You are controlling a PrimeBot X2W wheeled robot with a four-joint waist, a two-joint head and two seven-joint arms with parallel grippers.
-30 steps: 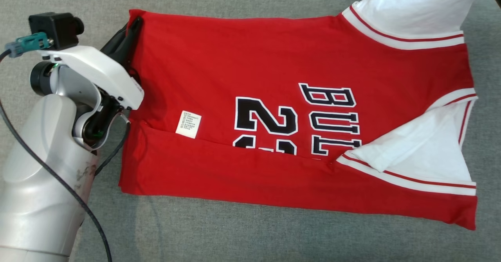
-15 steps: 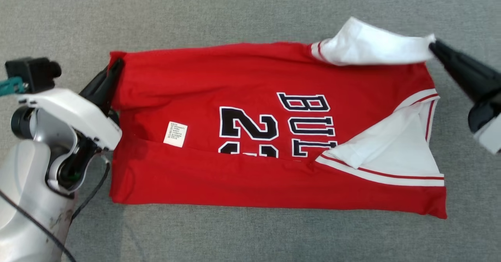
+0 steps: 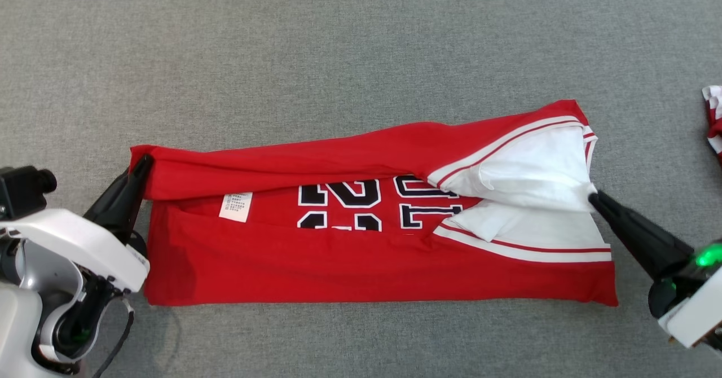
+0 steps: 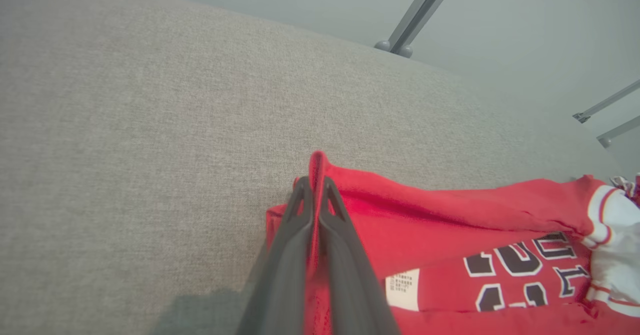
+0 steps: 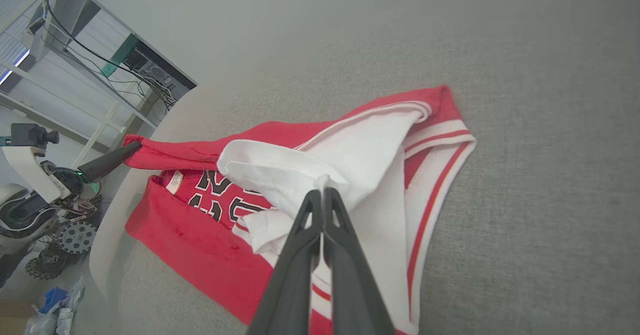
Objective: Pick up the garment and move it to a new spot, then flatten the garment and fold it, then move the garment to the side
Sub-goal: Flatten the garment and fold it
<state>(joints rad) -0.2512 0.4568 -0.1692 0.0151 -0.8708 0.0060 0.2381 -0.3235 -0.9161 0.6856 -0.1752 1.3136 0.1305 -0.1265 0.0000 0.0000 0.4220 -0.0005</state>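
While left pincer (image 3: 142,165) and right pincer (image 3: 594,198) each grip the jersey's (image 3: 338,271) far flap, fully closed, jersey well in from the table's (image 3: 338,56) far edge, fold looks underway; next: lay flap forward evenly, release.

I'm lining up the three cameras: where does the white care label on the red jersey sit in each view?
Head view: care label left of centre on the jersey, below its folded-over edge.
Left wrist view: label at bottom, right of the left gripper.
Right wrist view: label left of centre, mid-height.
Shared landmark: the black number beside it.
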